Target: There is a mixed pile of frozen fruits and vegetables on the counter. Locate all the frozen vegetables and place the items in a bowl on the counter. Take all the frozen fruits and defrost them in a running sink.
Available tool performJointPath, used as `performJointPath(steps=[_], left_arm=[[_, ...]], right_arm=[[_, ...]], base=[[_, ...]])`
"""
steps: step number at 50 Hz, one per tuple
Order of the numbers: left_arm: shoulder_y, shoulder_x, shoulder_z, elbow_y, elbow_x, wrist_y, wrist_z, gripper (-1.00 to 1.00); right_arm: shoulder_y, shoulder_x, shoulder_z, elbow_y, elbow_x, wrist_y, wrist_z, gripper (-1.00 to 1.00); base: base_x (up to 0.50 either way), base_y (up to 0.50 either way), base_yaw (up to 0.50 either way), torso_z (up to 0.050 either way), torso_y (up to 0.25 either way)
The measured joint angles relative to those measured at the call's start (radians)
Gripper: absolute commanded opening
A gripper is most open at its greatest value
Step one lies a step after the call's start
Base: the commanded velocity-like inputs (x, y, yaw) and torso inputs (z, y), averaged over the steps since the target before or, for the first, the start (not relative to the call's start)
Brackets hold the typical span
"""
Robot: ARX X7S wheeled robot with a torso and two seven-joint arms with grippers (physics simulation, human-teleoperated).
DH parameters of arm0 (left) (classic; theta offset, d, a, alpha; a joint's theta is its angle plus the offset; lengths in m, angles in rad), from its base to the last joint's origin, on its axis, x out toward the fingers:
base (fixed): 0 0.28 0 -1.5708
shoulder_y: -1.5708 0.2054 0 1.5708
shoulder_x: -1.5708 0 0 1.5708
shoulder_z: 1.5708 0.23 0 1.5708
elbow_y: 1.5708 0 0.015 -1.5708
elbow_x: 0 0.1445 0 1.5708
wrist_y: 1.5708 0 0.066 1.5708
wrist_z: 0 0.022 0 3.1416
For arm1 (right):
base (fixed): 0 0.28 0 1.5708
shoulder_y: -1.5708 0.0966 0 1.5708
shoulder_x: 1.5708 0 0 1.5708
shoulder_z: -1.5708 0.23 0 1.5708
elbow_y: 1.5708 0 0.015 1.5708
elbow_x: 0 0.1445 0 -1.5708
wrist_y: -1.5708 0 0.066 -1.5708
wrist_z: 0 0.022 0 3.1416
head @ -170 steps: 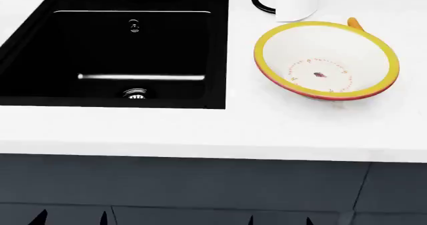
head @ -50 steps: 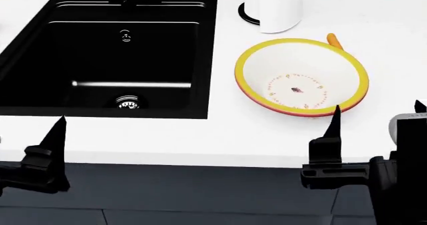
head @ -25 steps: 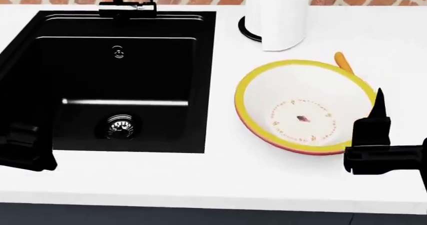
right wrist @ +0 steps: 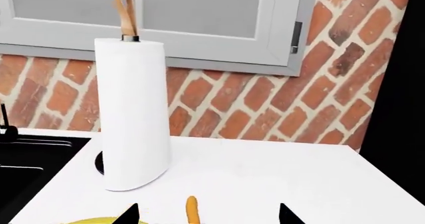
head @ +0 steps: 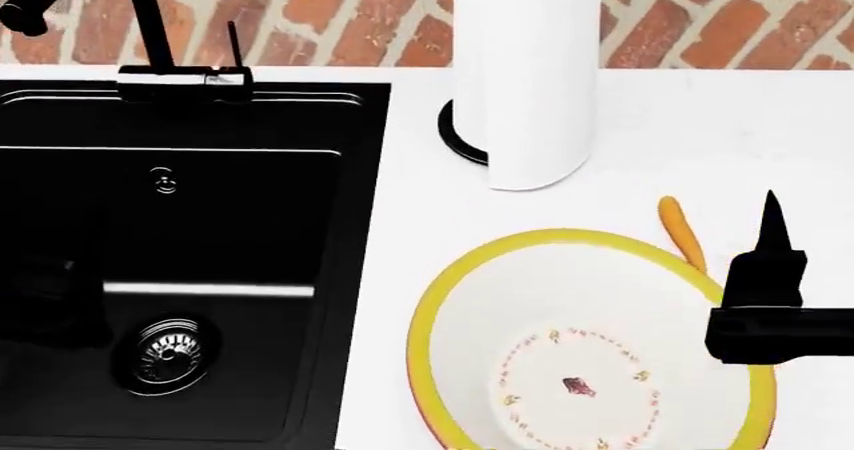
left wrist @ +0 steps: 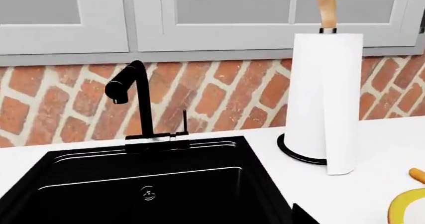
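Approaching carrot point(right wrist: 191, 208) behind bowl point(head: 441, 300): my right gripper point(right wrist: 206, 215), spread wide and empty, should straddle it squarely before closing.

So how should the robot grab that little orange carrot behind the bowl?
Probably from above, with the right gripper pinching across the middle of the carrot. It lies flat on the counter, long and thin, close beside the rim of the bowl, so the fingers should straddle its narrow width.
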Motion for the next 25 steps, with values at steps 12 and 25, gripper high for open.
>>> performJointPath(steps=[12,25], left_arm=[[0.011,-0.001,0.009,0.001,-0.004,0.008,-0.005,1.0],[0.022,-0.001,0.01,0.012,-0.019,0.006,-0.014,1.0]], right_arm=[[-0.012,0.007,0.023,0.002,0.022,0.011,-0.012,1.0],[0.013,0.025,-0.002,0.027,0.05,0.065,-0.005,1.0]], base=[[0.5,-0.2,0.0,0.0,0.001],[0.3,-0.09,0.0,0.0,0.002]])
